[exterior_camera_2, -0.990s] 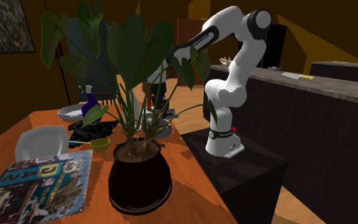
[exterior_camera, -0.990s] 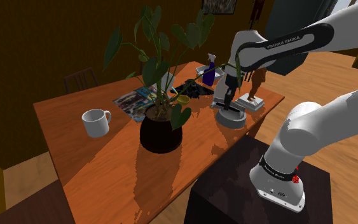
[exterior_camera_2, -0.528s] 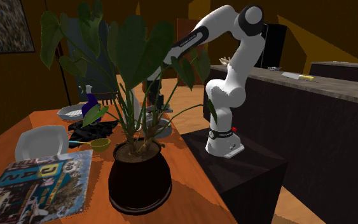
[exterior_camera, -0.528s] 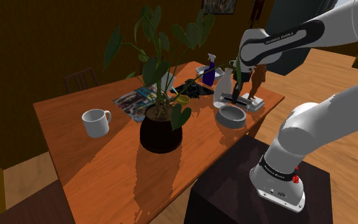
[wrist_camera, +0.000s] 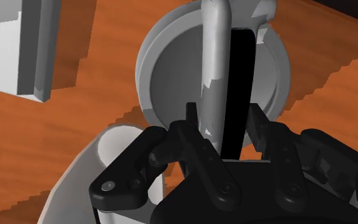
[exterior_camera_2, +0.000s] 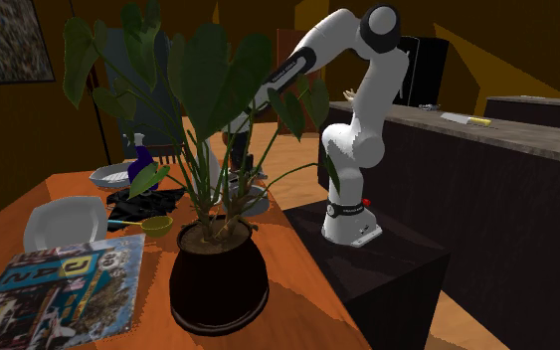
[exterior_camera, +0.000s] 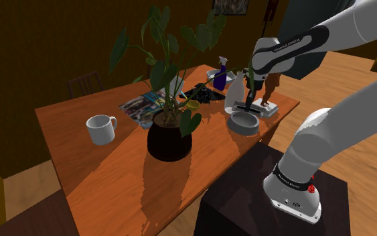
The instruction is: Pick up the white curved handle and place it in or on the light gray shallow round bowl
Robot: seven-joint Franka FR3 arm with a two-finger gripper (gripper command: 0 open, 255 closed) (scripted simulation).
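My black gripper (wrist_camera: pixel 224 118) is shut on the white curved handle (wrist_camera: pixel 212 57). The handle runs out from between the fingers, with a black strip (wrist_camera: pixel 241 89) along one side. Straight beyond it lies the light grey shallow round bowl (wrist_camera: pixel 171 70), so the handle hangs over the bowl's middle. In the shoulder view the gripper (exterior_camera: pixel 246 106) hovers just above the bowl (exterior_camera: pixel 242 129), near the table edge that faces the stand. From there the handle itself is hard to make out.
A tall white vase (exterior_camera: pixel 232 90) and a figurine on a white base (exterior_camera: pixel 268 102) stand close behind the bowl. Further along the table are a purple spray bottle (exterior_camera: pixel 220 75), a potted plant (exterior_camera: pixel 169 137), magazines (exterior_camera: pixel 140 106) and a white mug (exterior_camera: pixel 101 129).
The gripper has risen from bowl level to a little above the bowl, and the arm's elbow has lifted. The bowl's inside has come into sight below the hand.
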